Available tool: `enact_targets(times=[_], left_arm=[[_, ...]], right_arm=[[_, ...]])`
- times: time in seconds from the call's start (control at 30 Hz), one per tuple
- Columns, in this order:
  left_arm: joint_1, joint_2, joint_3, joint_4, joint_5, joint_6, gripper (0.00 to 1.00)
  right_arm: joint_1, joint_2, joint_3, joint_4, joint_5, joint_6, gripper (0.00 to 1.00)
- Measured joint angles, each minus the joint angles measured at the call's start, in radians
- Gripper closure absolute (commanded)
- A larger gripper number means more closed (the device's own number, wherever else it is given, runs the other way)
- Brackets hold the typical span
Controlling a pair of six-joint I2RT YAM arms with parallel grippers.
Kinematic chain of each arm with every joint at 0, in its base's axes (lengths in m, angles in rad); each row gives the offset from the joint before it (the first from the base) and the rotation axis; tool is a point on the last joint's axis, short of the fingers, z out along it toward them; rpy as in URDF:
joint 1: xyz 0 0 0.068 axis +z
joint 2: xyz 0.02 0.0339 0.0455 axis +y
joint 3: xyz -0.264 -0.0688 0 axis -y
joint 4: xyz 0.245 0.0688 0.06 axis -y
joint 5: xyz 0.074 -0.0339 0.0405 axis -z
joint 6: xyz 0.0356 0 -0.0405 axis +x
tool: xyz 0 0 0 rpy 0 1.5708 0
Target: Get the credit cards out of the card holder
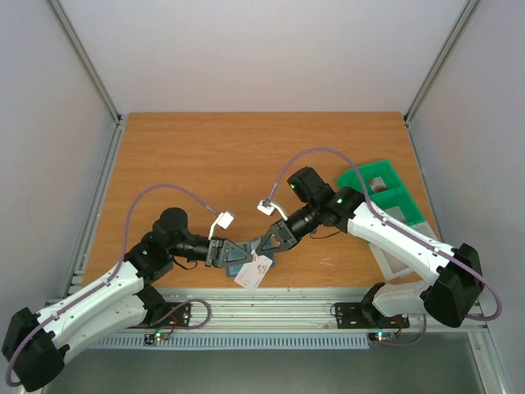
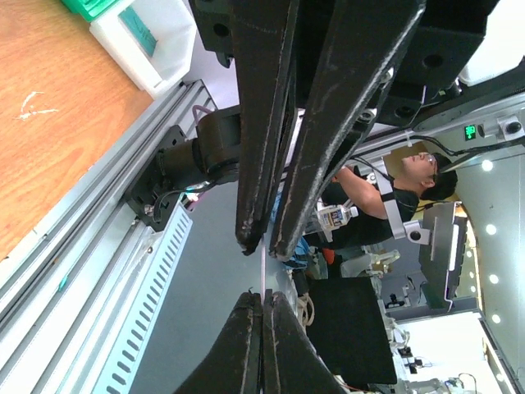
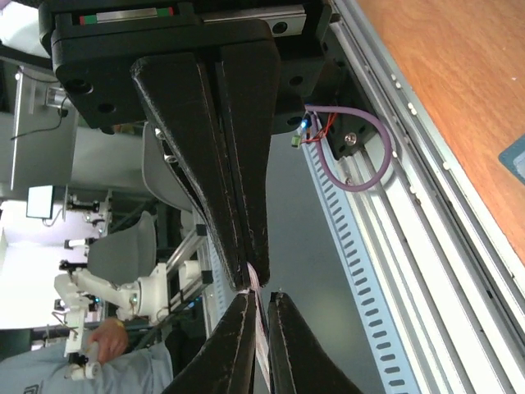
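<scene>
Low in the centre of the overhead frame, just above the near edge of the table [image 1: 205, 156], I held a card [image 1: 246, 253] up between both claws. My left claw [image 1: 223, 253] was clamped shut on it. My right claw [image 1: 277, 236] met it from the right, fingers pinched together on a thin pale edge that I judged to be the card [image 1: 254, 271]. That card, pale with red marks, stuck out toward the bottom of the frame and had come free of the holder. No loose card showed on the table. Whether any lay in the green bin [image 1: 369, 176] at right, I could not tell. By my reckoning the job was at an early stage: this card was drawn and still gripped, and any others were tucked out of sight.
</scene>
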Motion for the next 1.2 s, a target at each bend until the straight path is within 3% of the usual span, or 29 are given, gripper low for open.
enact_targets(times=[0.23,0.3,0.43,0.6,0.77,0.87,1.2], left_arm=[[-0.003,-0.027,-0.012,0.004,0.003,-0.005,1.00],[-0.003,-0.027,-0.012,0.003,0.005,-0.005,0.95],[-0.003,-0.025,-0.013,0.003,-0.026,-0.011,0.75],[-0.002,-0.027,-0.010,-0.020,-0.125,0.003,0.41],[-0.002,-0.048,0.027,-0.158,-0.266,0.026,0.19],[-0.002,-0.047,0.076,-0.245,-0.348,0.054,0.01],[-0.002,0.008,0.257,-0.487,-0.610,0.151,0.01]], right_arm=[[0.010,0.000,-0.003,0.017,-0.028,0.005,0.99],[0.009,0.000,-0.010,0.027,-0.037,0.011,0.99],[0.009,-0.011,-0.039,0.064,-0.035,0.038,0.99],[-0.013,-0.039,-0.084,0.111,0.000,0.114,0.99],[-0.087,-0.065,-0.108,0.159,0.060,0.205,0.99],[-0.130,-0.092,-0.125,0.184,0.105,0.254,0.99],[-0.336,-0.196,-0.201,0.227,0.238,0.391,0.99]])
